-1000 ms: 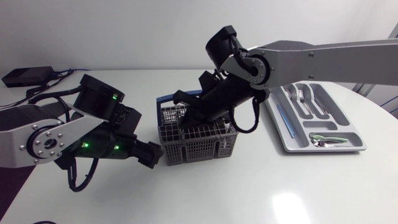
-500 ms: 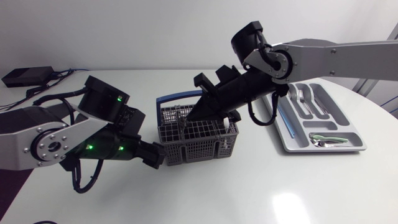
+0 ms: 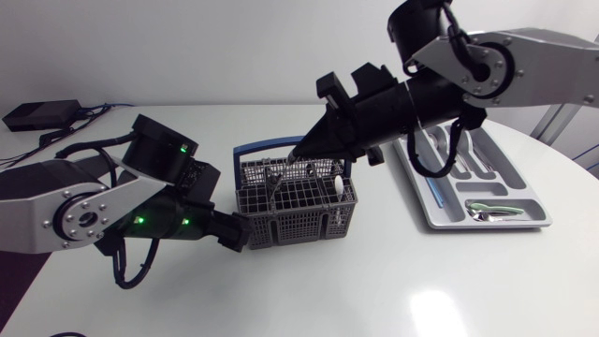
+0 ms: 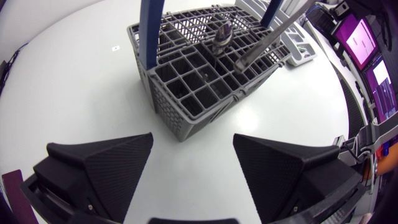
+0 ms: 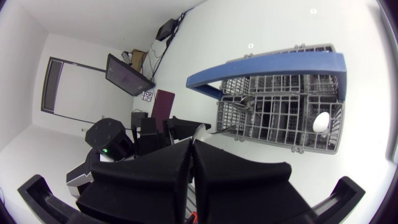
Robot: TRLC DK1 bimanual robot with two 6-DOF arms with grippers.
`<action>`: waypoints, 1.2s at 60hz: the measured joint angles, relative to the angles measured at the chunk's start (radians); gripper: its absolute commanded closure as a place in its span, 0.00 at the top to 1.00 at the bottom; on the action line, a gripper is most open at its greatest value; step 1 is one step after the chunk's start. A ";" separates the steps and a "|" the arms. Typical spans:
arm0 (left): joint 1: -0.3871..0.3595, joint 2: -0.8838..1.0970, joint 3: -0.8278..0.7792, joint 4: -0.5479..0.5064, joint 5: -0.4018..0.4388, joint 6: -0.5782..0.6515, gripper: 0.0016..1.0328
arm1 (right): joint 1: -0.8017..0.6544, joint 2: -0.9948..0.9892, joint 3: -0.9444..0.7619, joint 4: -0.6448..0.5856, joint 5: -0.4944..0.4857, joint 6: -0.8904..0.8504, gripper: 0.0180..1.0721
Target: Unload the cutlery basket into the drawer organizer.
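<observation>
The grey cutlery basket (image 3: 299, 221) with a blue handle (image 3: 261, 146) stands mid-table. My right gripper (image 3: 298, 156) hangs over it, shut on a long silver piece of cutlery (image 4: 267, 38) whose lower end hovers just above the compartments. In the right wrist view the fingers (image 5: 191, 146) are pressed together above the basket (image 5: 280, 134). A spoon (image 4: 222, 34) and a small white thing (image 5: 320, 121) remain inside. My left gripper (image 3: 234, 232) sits at the basket's near left corner (image 4: 181, 127), open and not touching it. The grey drawer organizer (image 3: 440, 220) lies at the right.
The organizer holds forks (image 3: 454, 145), a green-handled piece (image 3: 487, 204) and a spoon (image 3: 489, 216). A black box (image 3: 37, 114) with cables lies at the far left. Bare white tabletop stretches in front of the basket and organizer.
My right arm has risen and pulled back to the right, drawing its gripper and the silver piece up out of the basket. The left arm has barely shifted.
</observation>
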 measured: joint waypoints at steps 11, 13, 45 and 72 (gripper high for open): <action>-0.017 0.000 0.059 -0.064 0.000 -0.028 0.89 | -0.018 -0.111 0.029 -0.211 0.140 -0.136 0.06; -0.022 0.000 0.069 -0.071 0.000 -0.035 0.89 | -0.030 -0.126 0.039 -0.253 0.153 -0.160 0.06; -0.216 0.131 0.323 -0.093 -0.043 -0.219 0.89 | -0.486 -0.259 -0.029 -0.549 0.394 -0.785 0.06; -0.280 0.269 0.444 -0.076 -0.052 -0.267 0.89 | -0.773 -0.178 -0.217 -0.196 0.690 -1.146 0.06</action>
